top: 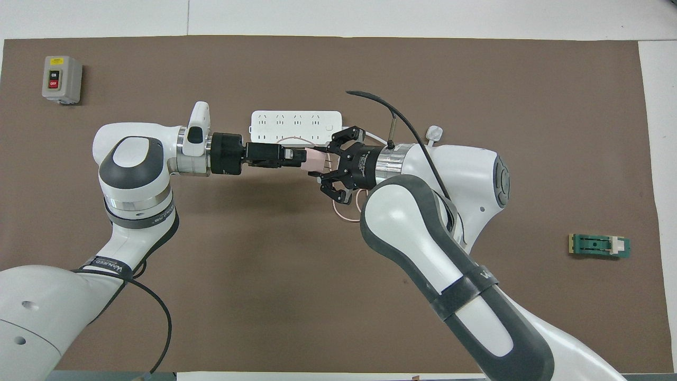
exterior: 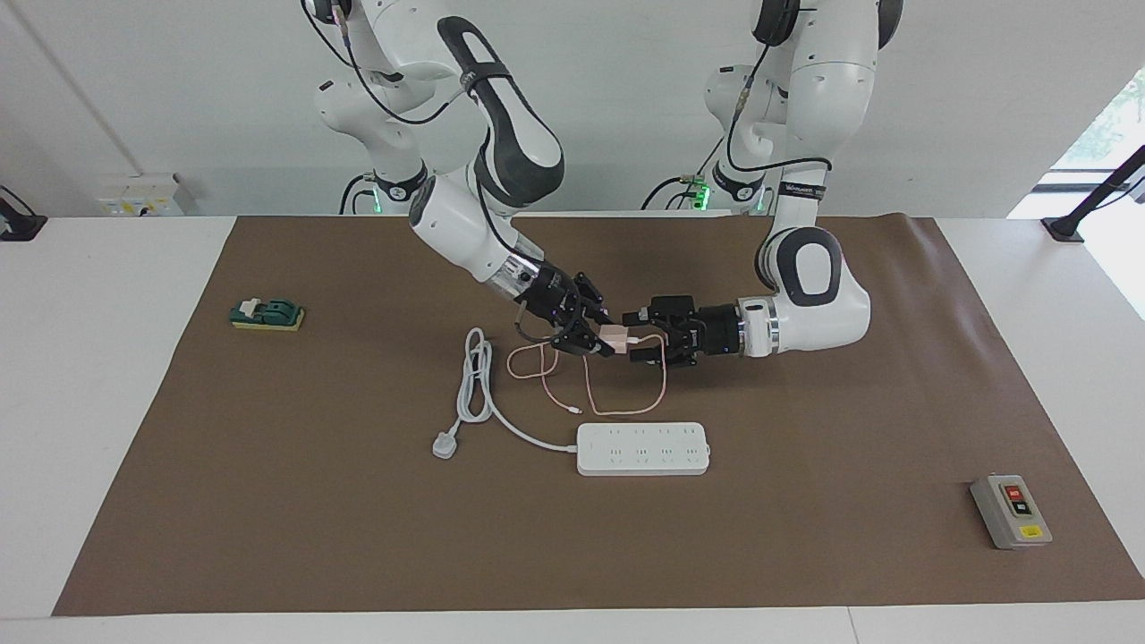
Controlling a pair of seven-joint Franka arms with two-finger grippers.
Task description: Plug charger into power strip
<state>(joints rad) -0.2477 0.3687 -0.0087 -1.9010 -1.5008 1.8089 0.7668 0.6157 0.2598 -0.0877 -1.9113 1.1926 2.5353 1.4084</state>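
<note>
- Progress – charger (exterior: pixel 615 337) off the mat, pinched in the right gripper (exterior: pixel 601 338) fingertips, held in the air above the loops of its pink cable (exterior: pixel 617 394); not yet plugged in.
- Left gripper (exterior: pixel 637 338) level with the charger, coming in from 3 o'clock in the facing view, fingers spread with one above and one below the charger's end; no squeeze visible – reads as a handover or regrip about to happen.
- Power strip (exterior: pixel 642 448) flat on the brown mat (exterior: pixel 805 537), at 6 o'clock from the charger in the facing view, farther from the robots; all sockets bare, nothing inserted.
- Strip's white cord (exterior: pixel 483 394) runs off toward the right arm's end, three-pin plug (exterior: pixel 445 444) loose on the mat.
- Left to do, by judgement: settle the grip, turn the pins down, carry over a socket, press home.
- Containers: none in view, nothing holding anything.
- Also on the mat: grey switch box (exterior: pixel 1011 511) at 4 o'clock, green block (exterior: pixel 267 314) at 9 o'clock, both well apart from the action.
</note>
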